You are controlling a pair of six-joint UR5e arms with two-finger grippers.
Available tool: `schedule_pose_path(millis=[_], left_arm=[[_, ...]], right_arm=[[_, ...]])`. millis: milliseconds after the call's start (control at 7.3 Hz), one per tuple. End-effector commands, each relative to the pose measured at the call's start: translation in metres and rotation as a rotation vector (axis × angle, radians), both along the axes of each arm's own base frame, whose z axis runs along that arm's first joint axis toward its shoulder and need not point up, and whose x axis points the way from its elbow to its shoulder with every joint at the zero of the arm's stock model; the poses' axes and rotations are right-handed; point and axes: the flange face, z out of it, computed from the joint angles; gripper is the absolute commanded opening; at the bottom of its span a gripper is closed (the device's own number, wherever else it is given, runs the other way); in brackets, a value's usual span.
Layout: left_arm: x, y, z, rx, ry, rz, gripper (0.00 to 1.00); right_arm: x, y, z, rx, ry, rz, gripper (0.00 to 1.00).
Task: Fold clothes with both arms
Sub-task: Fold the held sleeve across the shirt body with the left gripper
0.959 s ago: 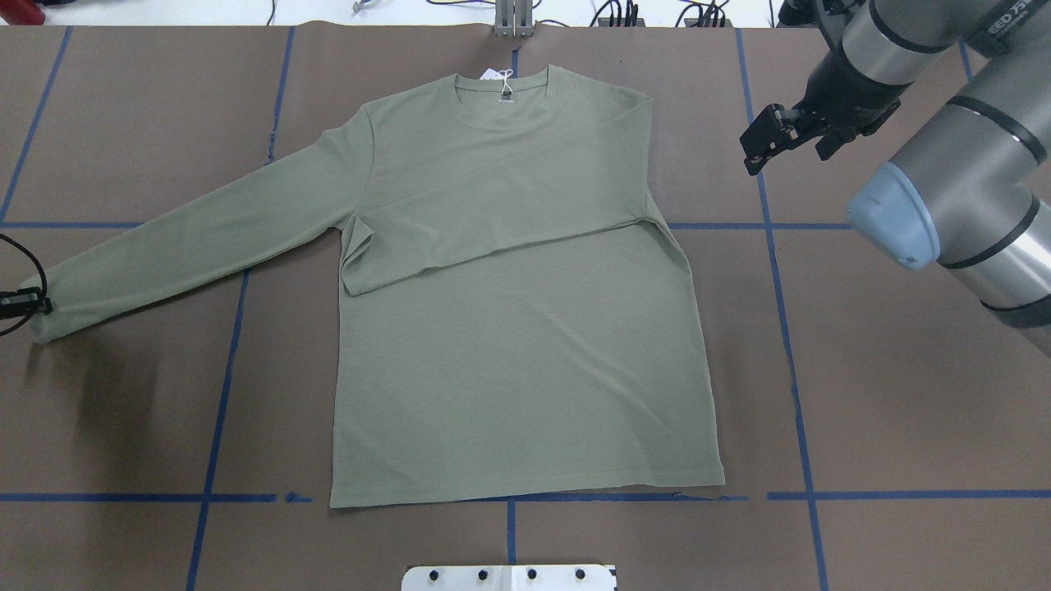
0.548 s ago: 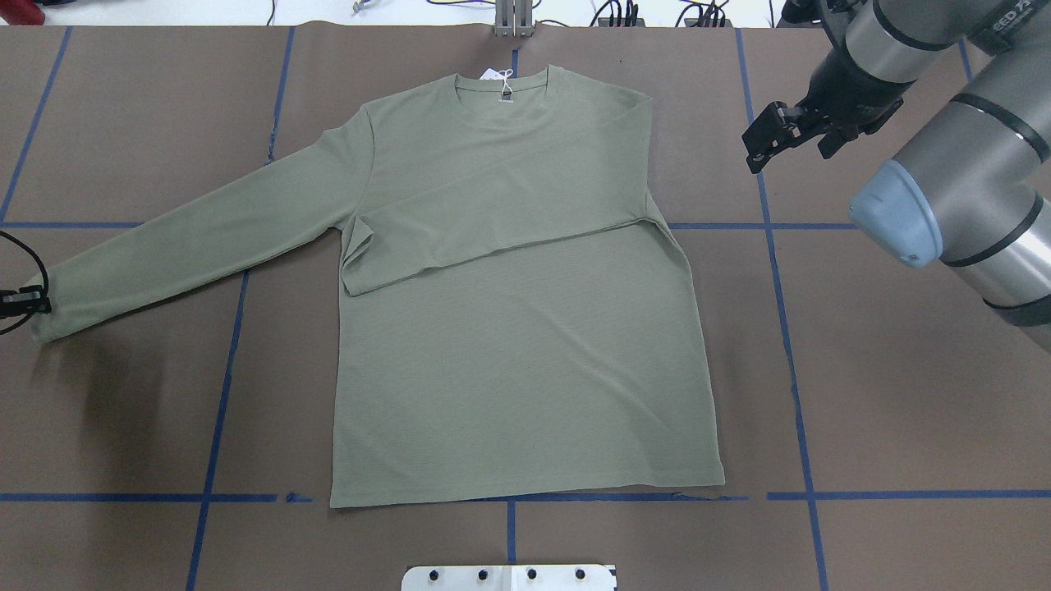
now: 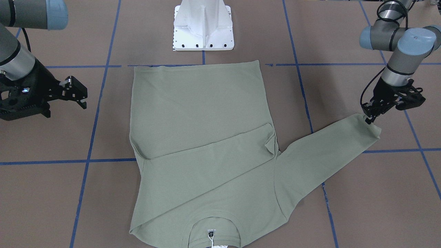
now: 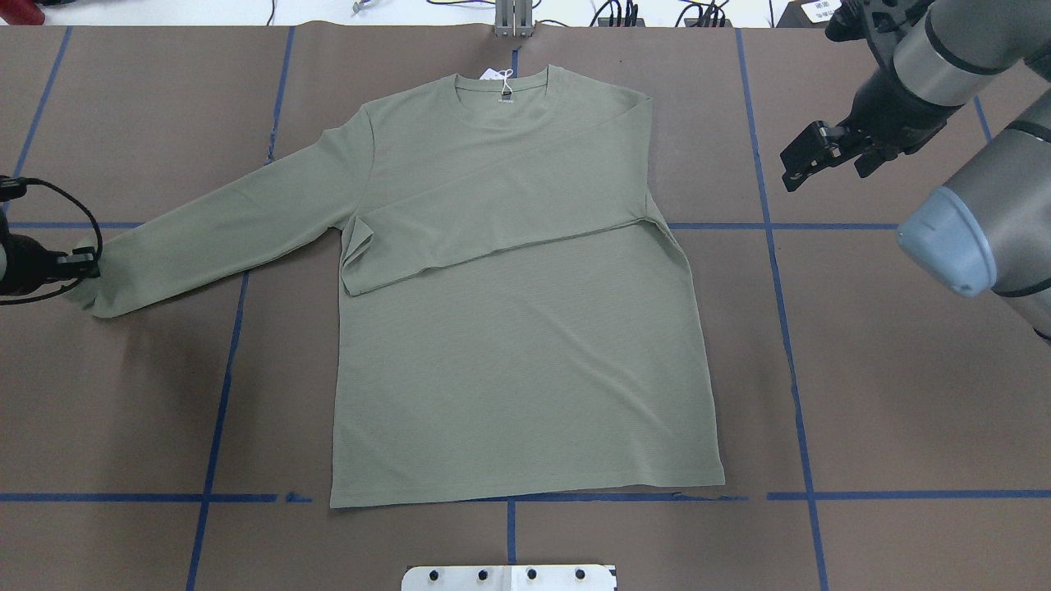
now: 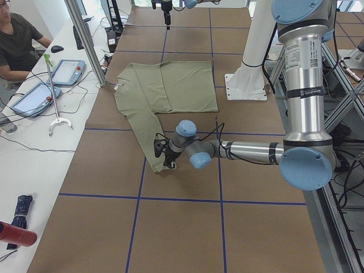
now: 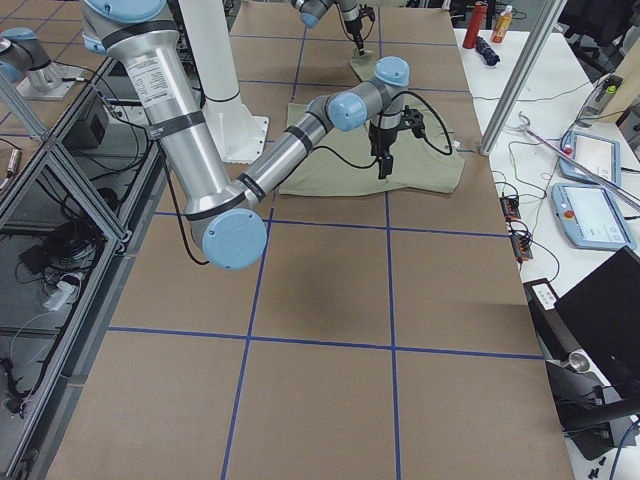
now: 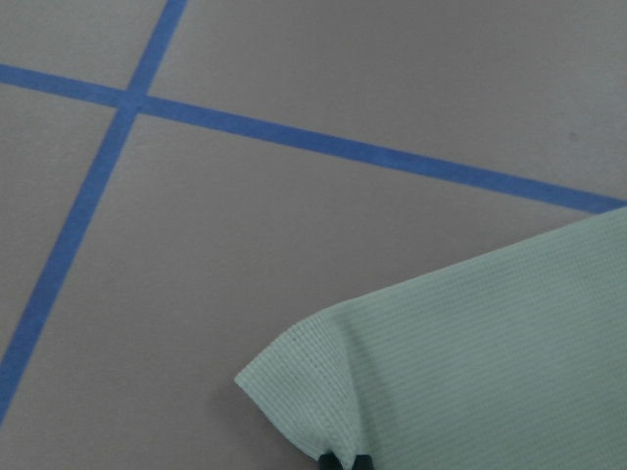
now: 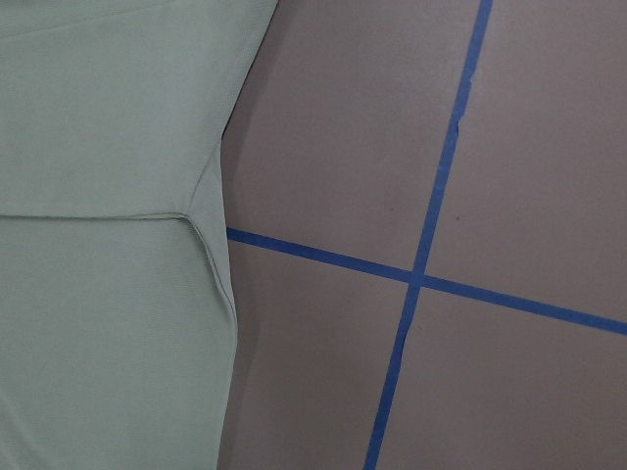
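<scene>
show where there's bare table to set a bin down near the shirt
Widest bare table: on the robot's right of the shirt, from its side edge out to the right arm, robot-side of the open right tool. Also bare: the patch between the outstretched sleeve, the shirt's left edge and the near tape line. Crowded at the cuff, where the left tool grips.

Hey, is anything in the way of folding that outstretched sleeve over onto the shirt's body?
Nothing visible. The left gripper pinches the sleeve at its cuff, and only bare table and the shirt lie along that path. The right gripper hangs clear on the other side.
</scene>
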Motion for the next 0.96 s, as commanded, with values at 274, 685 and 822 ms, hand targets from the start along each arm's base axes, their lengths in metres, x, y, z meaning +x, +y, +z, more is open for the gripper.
schedule_pose_path(millis=[274, 685, 822], left_arm=[[0.077, -0.100, -0.213, -0.057, -0.017, -0.027, 0.00], [0.124, -0.115, -0.378, -0.155, 0.207, -0.075, 0.00], [0.170, -0.105, -0.433, -0.197, 0.272, -0.050, 0.00]], right_arm=[[0.048, 0.025, 0.066, -0.089, 0.053, 0.065, 1.00], [0.061, 0.032, 0.087, -0.112, 0.066, 0.075, 1.00], [0.065, 0.033, 0.090, -0.118, 0.068, 0.080, 1.00]])
